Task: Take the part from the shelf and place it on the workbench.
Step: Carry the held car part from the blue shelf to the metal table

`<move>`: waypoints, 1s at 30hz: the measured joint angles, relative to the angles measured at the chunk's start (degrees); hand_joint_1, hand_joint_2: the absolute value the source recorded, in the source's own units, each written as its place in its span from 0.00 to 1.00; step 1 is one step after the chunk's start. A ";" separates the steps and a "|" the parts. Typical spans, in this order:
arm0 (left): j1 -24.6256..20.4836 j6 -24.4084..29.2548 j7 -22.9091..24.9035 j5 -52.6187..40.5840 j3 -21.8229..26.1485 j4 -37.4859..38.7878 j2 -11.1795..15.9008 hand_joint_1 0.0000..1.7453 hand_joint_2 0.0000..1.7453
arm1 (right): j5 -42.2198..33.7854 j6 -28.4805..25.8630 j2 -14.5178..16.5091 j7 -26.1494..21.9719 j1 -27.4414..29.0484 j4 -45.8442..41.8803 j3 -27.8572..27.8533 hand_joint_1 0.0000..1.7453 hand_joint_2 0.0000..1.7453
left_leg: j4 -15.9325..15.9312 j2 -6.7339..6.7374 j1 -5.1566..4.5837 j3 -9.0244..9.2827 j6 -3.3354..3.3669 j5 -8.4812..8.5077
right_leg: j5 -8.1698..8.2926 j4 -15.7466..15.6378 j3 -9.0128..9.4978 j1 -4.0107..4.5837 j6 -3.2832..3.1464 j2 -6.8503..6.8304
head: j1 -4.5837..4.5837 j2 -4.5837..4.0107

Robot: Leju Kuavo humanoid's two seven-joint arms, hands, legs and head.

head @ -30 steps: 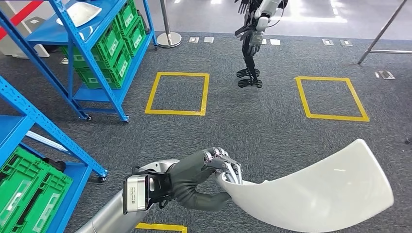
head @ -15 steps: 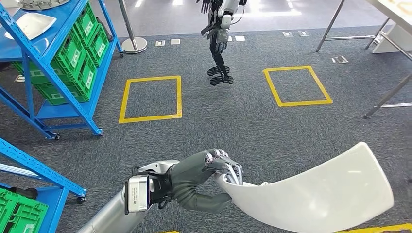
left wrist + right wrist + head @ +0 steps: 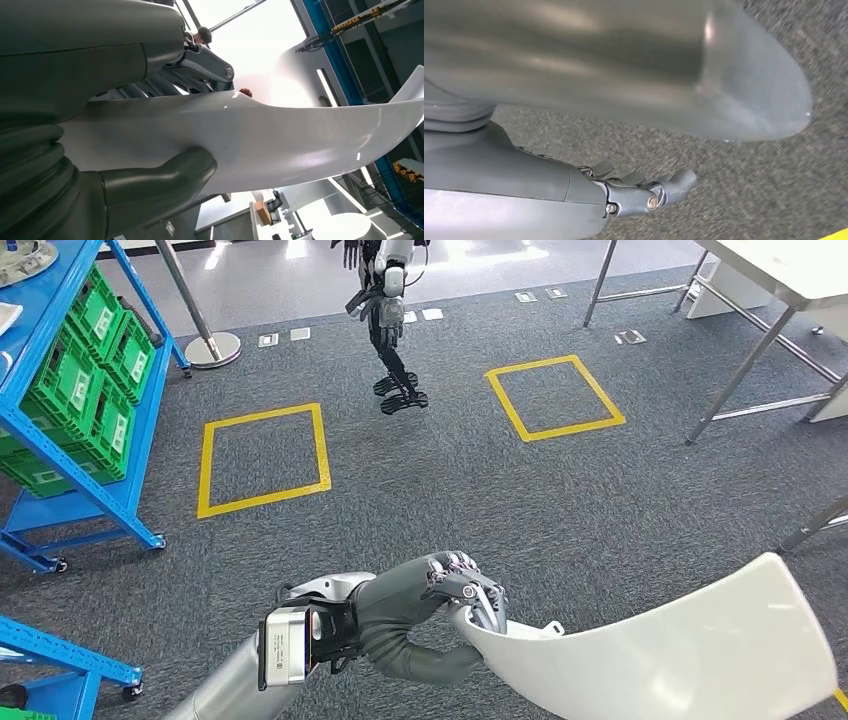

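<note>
The curved white part [image 3: 660,650] is hanging above the grey carpet [image 3: 450,490], low and to the right in the head view, with one end clamped in the left hand [image 3: 425,605], fingers [image 3: 470,580] over its upper edge and thumb [image 3: 165,175] pressing beneath. The right hand [image 3: 644,192] is holding nothing, its fingers lying loosely apart over the carpet. A desk [image 3: 790,270] is standing far right, a blue shelf [image 3: 60,370] with green crates [image 3: 90,340] far left, and another robot [image 3: 385,310] beyond yellow floor squares [image 3: 262,460].
</note>
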 joint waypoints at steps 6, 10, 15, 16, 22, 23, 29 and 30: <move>0.24 -0.19 -0.01 -0.04 0.02 -0.03 0.04 1.00 1.00 | 0.27 -0.37 -0.12 0.06 -0.20 -0.01 -0.10 0.00 0.00 | 16.06 -5.59 0.69 -7.22 -1.26 -7.73 | 0.45 -0.27 -0.12 -0.37 -0.90 3.12 | -0.36 0.00; 0.24 -0.42 -0.16 -0.19 0.02 0.13 0.15 1.00 1.00 | 0.41 -0.45 -0.12 0.02 -0.14 -0.01 -0.20 0.00 0.00 | 6.15 -7.92 0.93 -2.85 -0.75 -1.30 | 0.57 -0.16 -0.12 -0.47 -0.55 5.83 | -0.41 0.00; 0.23 -0.58 -0.36 -0.37 0.02 0.15 0.09 1.00 1.00 | 0.47 -0.43 -0.11 0.28 0.02 0.04 -0.33 0.00 0.00 | -0.20 -9.41 0.70 -0.38 0.38 1.04 | 1.27 -0.28 -1.18 -1.05 1.44 8.42 | -0.40 0.00; 0.22 -0.58 -0.43 -0.38 0.01 0.14 0.01 1.00 1.00 | 0.49 -0.48 -0.09 0.27 0.11 0.07 -0.38 0.00 0.00 | -0.49 -8.74 0.72 -0.28 0.81 1.25 | 0.97 0.18 -1.46 -1.04 1.68 7.57 | -0.34 0.00; 0.65 -0.58 -1.05 -0.40 0.01 0.52 0.03 1.00 1.00 | 0.49 -0.55 0.13 0.15 -0.08 0.26 -0.42 0.00 0.00 | -0.91 -4.07 0.55 -0.47 1.83 1.48 | -6.06 15.49 -8.55 -0.58 2.27 2.00 | 0.10 0.00; 0.73 -0.58 -1.15 -0.40 0.01 0.57 0.07 1.00 1.00 | 0.49 -0.54 0.14 0.16 0.03 0.29 -0.42 0.00 0.00 | -0.82 -3.39 0.54 -0.52 1.81 1.42 | -5.08 14.23 -7.68 -0.59 2.31 1.79 | 0.13 0.00; 0.74 -0.68 -1.76 -0.40 0.03 0.65 0.09 1.00 1.00 | 0.60 -0.47 0.10 0.12 -0.03 0.36 -0.43 0.00 0.00 | -0.10 -0.23 0.08 -0.24 0.34 0.49 | -0.23 0.05 0.20 -0.02 0.91 -1.58 | 0.14 0.00; 0.70 -0.73 -1.88 -0.40 0.03 0.67 0.07 1.00 1.00 | 0.67 -0.48 0.10 0.12 0.07 0.36 -0.44 0.00 0.00 | -0.17 0.08 0.11 -0.09 0.05 0.41 | -0.16 0.06 0.14 -0.08 0.55 -0.99 | 0.11 0.00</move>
